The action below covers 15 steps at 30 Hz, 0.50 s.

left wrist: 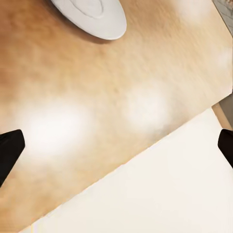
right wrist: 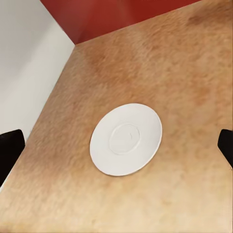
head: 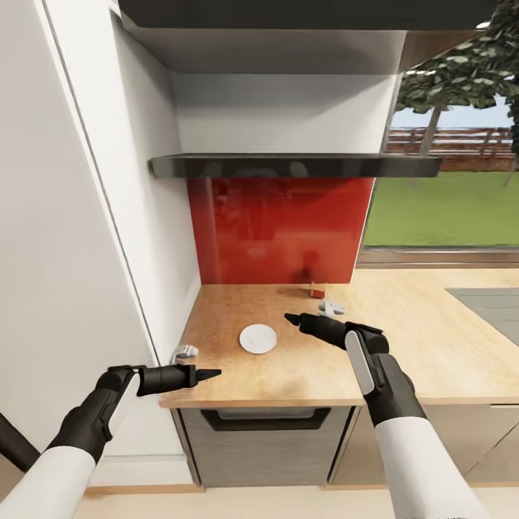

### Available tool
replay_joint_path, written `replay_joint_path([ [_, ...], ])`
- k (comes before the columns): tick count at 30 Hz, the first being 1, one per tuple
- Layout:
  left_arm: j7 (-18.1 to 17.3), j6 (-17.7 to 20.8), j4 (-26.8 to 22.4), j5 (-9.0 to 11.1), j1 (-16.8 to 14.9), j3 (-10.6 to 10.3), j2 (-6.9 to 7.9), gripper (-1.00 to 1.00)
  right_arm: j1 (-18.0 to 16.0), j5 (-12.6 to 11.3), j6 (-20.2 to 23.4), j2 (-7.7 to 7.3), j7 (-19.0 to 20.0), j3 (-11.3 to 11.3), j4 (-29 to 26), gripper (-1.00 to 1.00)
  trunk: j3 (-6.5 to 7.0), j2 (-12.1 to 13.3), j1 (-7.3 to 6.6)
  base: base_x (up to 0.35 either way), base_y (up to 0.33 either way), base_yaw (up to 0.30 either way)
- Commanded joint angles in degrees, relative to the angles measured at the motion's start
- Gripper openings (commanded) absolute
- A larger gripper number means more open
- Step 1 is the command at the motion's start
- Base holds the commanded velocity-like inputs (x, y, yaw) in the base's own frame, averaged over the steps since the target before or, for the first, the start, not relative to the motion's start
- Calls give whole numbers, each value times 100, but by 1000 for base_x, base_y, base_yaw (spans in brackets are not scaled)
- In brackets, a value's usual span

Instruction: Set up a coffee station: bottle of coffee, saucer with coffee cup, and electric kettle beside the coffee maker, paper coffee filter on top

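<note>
Head view: the countertop (head: 404, 339) is a light beige wood-look slab w/ a wooden front edge, running from the white wall at left to the window side at right, over a grey drawer front (head: 263, 432). The saucer (head: 258, 339) lies flat on it, near the front-left corner: small, plain white, round, w/ a faint inner ring. Nothing sits on it. Behind it a glossy red backsplash (head: 281, 231) stands under the kitchen shelf (head: 295, 165), a thin dark grey board; the shelf top is not visible from here. At the foot of the backsplash, a small clear item w/ red base and some pale grey pieces beside it, too small to identify. The left gripper (head: 209, 374) hovers off the counter's front-left corner, pointing right, apart from the saucer; fingers are spread wide. The right gripper (head: 292, 318) hovers over the counter just right of the saucer, pointing left, not touching it.

Left wrist view: saucer rim (left wrist: 92, 14) at frame edge, counter surface w/ bright glare spots, pale floor beyond the edge. Black fingertips (left wrist: 9, 150) sit at opposite frame sides, i.e. jaws spread, nothing between them.

Right wrist view: saucer (right wrist: 126, 139) centred on the counter, white disc w/ raised centre ring, near the wall corner. Fingertips (right wrist: 10, 148) wide apart, holding nothing.
</note>
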Motion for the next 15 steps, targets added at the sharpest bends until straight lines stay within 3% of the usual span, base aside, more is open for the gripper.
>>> replay_joint_path([
  [1,-2,33,4,25,-4,-2,1,100,-7,12,34,7,34,-20,8,100,-13,-13,7,317,0,0],
  [5,-2,31,80,34,-7,2,-5,100,-8,15,35,7,38,-13,64,100,-13,-13,7,327,0,0],
  [7,38,23,215,22,-9,0,-224,100,-9,15,35,6,39,-23,245,100,-13,-13,7,261,-132,0],
  [15,172,21,240,29,3,1,-301,100,-9,16,35,6,39,-13,293,100,-13,-13,7,181,-199,0],
])
